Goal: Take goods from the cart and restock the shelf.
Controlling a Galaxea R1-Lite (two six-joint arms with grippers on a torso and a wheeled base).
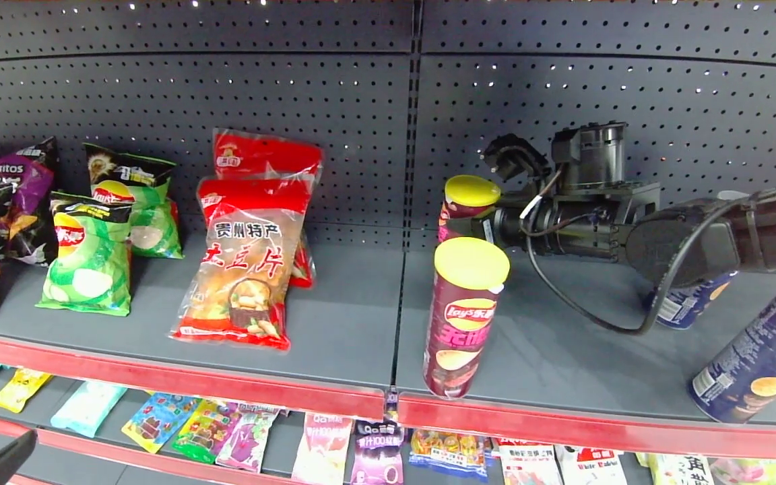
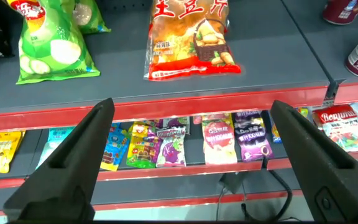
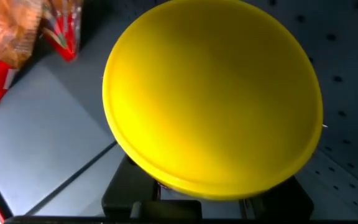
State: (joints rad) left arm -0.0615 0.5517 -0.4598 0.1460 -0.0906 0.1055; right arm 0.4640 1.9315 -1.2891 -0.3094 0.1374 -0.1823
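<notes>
Two maroon chip cans with yellow lids stand on the grey shelf [image 1: 334, 323]. The front can [image 1: 465, 316] is upright near the red shelf edge, free of any gripper. The rear can [image 1: 467, 205] stands near the pegboard, and my right gripper [image 1: 481, 228], coming in from the right, is shut on its side. That can's yellow lid [image 3: 213, 99] sits close under the right wrist camera. My left gripper [image 2: 191, 168] hangs open and empty in front of the shelf, below the red edge [image 2: 166, 106].
Red-topped snack bags [image 1: 246, 269] lean mid-shelf, green chip bags [image 1: 91, 263] and purple bags [image 1: 4, 202] to the left. Blue cans [image 1: 758, 357] stand at the right, one tilted, another [image 1: 691, 300] behind my right arm. Small packets [image 1: 334, 444] fill the lower shelf.
</notes>
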